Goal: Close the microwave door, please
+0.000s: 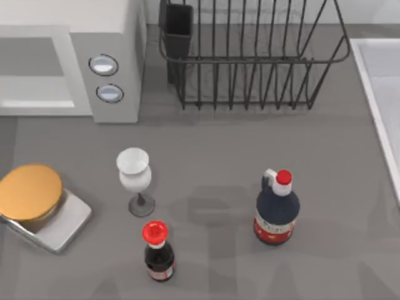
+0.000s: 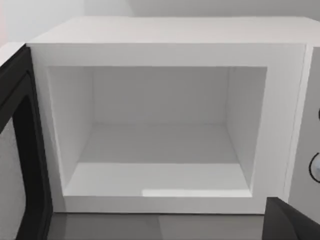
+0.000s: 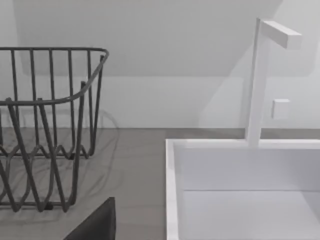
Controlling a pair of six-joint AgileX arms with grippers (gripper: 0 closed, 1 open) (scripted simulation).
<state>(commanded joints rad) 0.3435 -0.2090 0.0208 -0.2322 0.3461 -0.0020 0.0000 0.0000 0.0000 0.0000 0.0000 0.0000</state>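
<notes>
Nearest the left wrist camera, a dark wedge at the picture's edge may belong to the left arm's own gripper, but whether its fingers are wide or narrow I cannot tell; the right wrist view gives a similar dark corner and no more, so that gripper's state is equally unknown. Just ahead stands the large boxy white microwave (image 2: 165,45), at the far left of the table, its cavity empty and fully exposed. Its thin flat door with a dark inner face (image 2: 20,150) is swung out wide beside the opening. One risk, as I judge it, is pushing the door close to its hinge or from the wrong face, which would shove the whole appliance instead of turning the panel. Another is the sweep of the arm: the small silver tray carrying an orange disc (image 1: 37,203) and the white stemmed glass (image 1: 134,178) sit near the microwave's front and could be knocked over. Farther right, the black wire rack (image 1: 250,56), the small red-capped dark bottle (image 1: 158,250) and the larger red-capped dark jug (image 1: 276,209) look safely apart.
</notes>
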